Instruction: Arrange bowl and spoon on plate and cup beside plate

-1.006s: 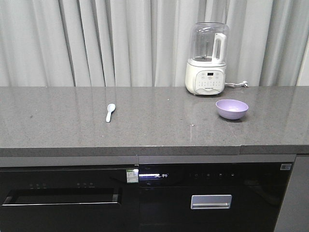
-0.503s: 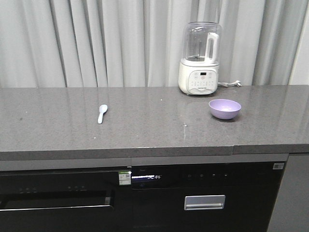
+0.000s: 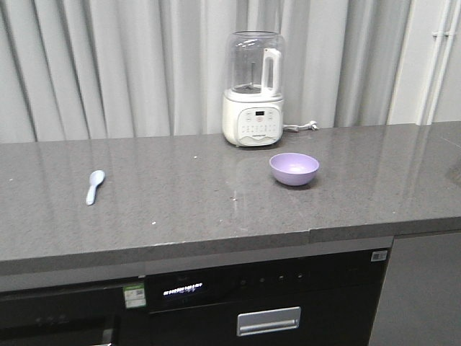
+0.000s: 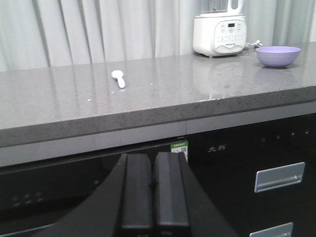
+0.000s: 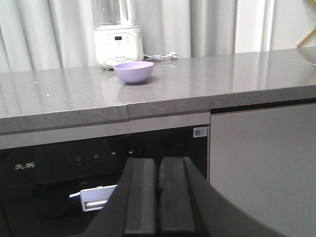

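With left claw (image 4: 155, 197) and right claw (image 5: 158, 197) pinched closed, empty, I am only starting: spoon (image 3: 95, 187) lying nine o'clock of bowl (image 3: 294, 169), plate and cup unseen.

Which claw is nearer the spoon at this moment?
Left. The left claw sits above counter height, with the spoon ahead on top, slightly to its left. The right claw faces the bowl farther along; the spoon is outside its view.

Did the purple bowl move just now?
No. The bowl keeps its spot in front and right of the blender; both slid left in the picture together, so the camera moved, not the bowl.
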`<state>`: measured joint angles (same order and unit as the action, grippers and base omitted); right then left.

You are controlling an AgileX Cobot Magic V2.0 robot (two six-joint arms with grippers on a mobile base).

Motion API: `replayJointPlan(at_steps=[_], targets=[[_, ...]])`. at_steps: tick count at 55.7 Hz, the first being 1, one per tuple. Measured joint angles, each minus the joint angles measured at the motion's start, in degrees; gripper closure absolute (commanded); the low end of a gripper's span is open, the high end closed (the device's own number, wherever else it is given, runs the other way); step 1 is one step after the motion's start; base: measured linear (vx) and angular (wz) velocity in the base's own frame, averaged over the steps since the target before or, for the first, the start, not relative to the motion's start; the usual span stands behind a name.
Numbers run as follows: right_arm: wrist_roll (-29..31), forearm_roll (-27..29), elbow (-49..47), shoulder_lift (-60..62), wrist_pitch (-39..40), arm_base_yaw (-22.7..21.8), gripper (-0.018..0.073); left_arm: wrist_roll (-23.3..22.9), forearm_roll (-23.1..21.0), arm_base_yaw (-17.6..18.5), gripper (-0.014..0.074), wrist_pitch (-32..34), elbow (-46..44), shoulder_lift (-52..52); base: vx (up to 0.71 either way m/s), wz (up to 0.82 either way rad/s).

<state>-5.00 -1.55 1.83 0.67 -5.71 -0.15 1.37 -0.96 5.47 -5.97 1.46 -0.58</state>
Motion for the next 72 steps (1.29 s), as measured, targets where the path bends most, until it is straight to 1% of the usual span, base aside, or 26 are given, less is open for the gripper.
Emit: replayJointPlan(at_steps=[36, 72], targets=[[0.00, 0.00, 0.00, 0.00, 0.00, 0.00, 0.0568, 0.00, 0.00, 0.00, 0.0600, 0.00, 0.00, 0.00, 0.28, 0.01], [0.00, 0.00, 0.00, 0.00, 0.00, 0.00, 0.0568, 0.00, 0.00, 0.00, 0.0600, 0.00, 0.00, 0.00, 0.36, 0.20]])
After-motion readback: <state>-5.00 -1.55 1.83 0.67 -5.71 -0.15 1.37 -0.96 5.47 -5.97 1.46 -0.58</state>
